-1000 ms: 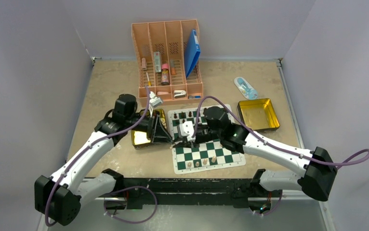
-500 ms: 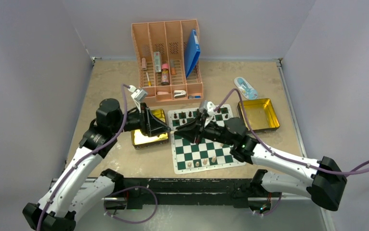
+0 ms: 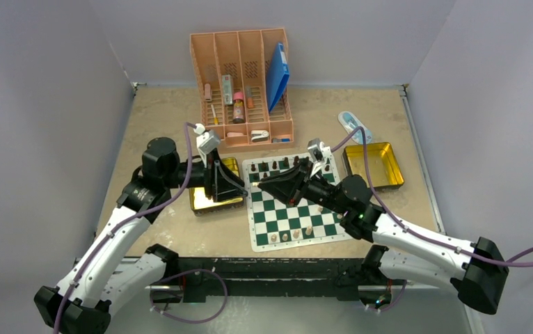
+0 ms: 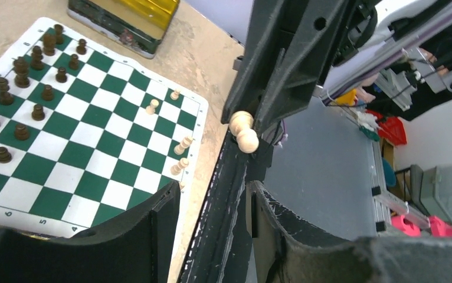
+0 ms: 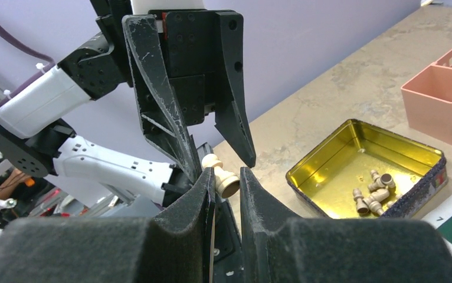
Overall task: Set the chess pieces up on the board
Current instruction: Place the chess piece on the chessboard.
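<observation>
The board (image 3: 278, 216) lies flat in the middle of the table, with dark chess pieces (image 3: 284, 165) on its far rows and a few pale ones (image 3: 296, 233) near its front edge. My right gripper (image 5: 226, 174) is shut on a pale pawn (image 5: 228, 184) and points left, level above the board's left side (image 3: 260, 182). My left gripper (image 4: 212, 188) faces it, open and empty, just left of the board (image 3: 244, 188). In the left wrist view the pawn (image 4: 244, 131) shows at the right gripper's tips. More pale pieces (image 5: 374, 191) lie in the left gold tin (image 3: 204, 202).
A pink organiser (image 3: 246, 83) with pens, bottles and a blue folder (image 3: 277, 73) stands at the back. A second gold tin (image 3: 374, 167) sits right of the board, and a blue-white packet (image 3: 355, 127) lies behind it.
My right gripper has lifted from pointing down over the board to lying level, aimed left. The left gripper has drawn back a little and its jaws have widened.
</observation>
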Robot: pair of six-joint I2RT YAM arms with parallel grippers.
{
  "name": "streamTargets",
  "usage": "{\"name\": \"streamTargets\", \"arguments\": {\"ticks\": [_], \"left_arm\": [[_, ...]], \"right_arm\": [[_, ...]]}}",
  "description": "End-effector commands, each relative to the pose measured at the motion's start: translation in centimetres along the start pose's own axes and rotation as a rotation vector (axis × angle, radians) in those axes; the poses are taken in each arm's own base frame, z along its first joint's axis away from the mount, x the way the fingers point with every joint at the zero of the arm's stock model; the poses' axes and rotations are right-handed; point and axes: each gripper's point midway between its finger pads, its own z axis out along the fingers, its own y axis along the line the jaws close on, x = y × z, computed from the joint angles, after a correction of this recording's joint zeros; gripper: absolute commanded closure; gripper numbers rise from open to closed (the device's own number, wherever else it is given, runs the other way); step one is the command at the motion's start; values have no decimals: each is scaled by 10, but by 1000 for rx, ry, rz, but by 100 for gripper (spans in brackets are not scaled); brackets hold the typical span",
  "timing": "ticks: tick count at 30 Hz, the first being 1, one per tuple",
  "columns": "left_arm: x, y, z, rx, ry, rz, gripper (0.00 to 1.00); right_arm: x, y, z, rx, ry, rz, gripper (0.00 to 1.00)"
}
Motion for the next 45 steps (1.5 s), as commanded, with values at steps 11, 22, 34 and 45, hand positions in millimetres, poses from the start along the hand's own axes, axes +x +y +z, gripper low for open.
{"name": "streamTargets", "arguments": {"ticks": [11, 22, 34, 45], "left_arm": [[-11, -17, -2, 156, -17, 406, 59], [-14, -31, -10, 203, -90, 693, 61], [-4, -19, -6, 196, -37, 631, 60], [-2, -18, -4, 207, -31, 628, 65]], "right_arm": [[-10, 19, 13, -5, 61, 175, 100], [2, 20, 14, -21, 119, 206, 100], [4, 28, 15, -74, 117, 238, 100], [12, 24, 19, -69, 142, 252, 100]]}}
